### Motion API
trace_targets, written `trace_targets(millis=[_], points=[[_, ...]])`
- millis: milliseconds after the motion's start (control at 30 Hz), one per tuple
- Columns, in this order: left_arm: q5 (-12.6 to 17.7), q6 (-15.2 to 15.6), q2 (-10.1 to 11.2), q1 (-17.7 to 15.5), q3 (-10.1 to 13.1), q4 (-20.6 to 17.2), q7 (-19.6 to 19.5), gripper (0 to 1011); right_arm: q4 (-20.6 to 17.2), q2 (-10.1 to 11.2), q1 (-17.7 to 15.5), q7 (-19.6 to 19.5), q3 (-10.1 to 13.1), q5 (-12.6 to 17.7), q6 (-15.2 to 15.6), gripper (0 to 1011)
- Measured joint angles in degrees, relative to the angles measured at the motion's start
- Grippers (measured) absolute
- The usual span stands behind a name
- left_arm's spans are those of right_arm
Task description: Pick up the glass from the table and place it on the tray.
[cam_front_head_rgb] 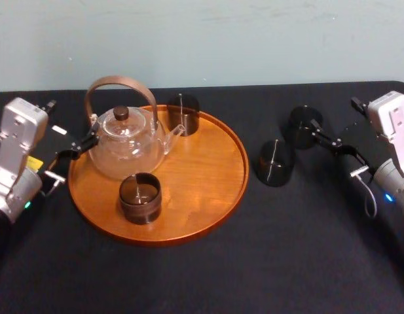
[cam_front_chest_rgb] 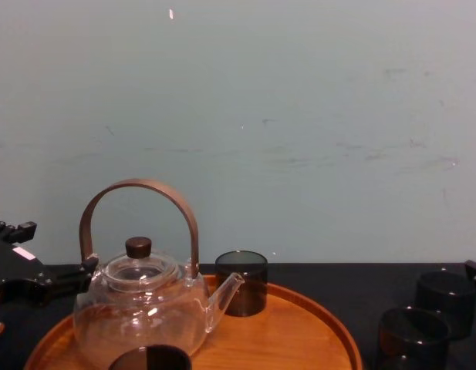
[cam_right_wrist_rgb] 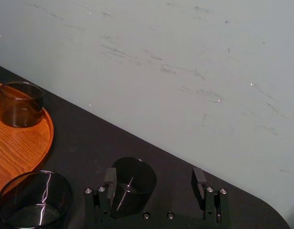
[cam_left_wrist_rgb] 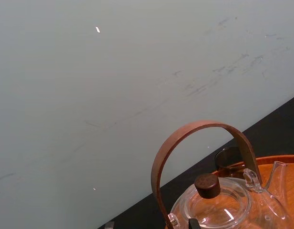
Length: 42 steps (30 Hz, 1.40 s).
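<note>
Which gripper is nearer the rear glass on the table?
Right. The right gripper sits just to the right of that glass, fingers open. The left gripper is far off across the tray, by the teapot.

Noted: left hand is matte black on a pale silver-grey wrist housing, with a white tag and a yellow label just behind the hand. Right hand is black, with flat-padded fingers and paired silver screws at each finger base. A grey cable loop and a blue indicator light sit behind the hand.
</note>
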Motion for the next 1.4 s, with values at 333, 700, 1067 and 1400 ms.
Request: trace_targets(millis=[333, 700, 1067, 1400], points=[[0.00, 0.00, 0.00, 0.00, 0.00, 0.00, 0.00, 1009, 0.00, 0.00, 0.00, 0.00, 0.00, 0.00, 0.00, 1002], [0.00, 0.00, 0.00, 0.00, 0.00, 0.00, 0.00, 1010, 0.00, 0.00, 0.00, 0.00, 0.00, 0.00, 0.00, 1002], [0.00, 0.00, 0.00, 0.00, 0.00, 0.00, 0.00, 1010, 0.00, 0.00, 0.00, 0.00, 0.00, 0.00, 0.00, 1002], [0.00, 0.00, 0.00, 0.00, 0.00, 0.00, 0.00, 1009, 0.00, 0.00, 0.00, 0.00, 0.00, 0.00, 0.00, 1002]])
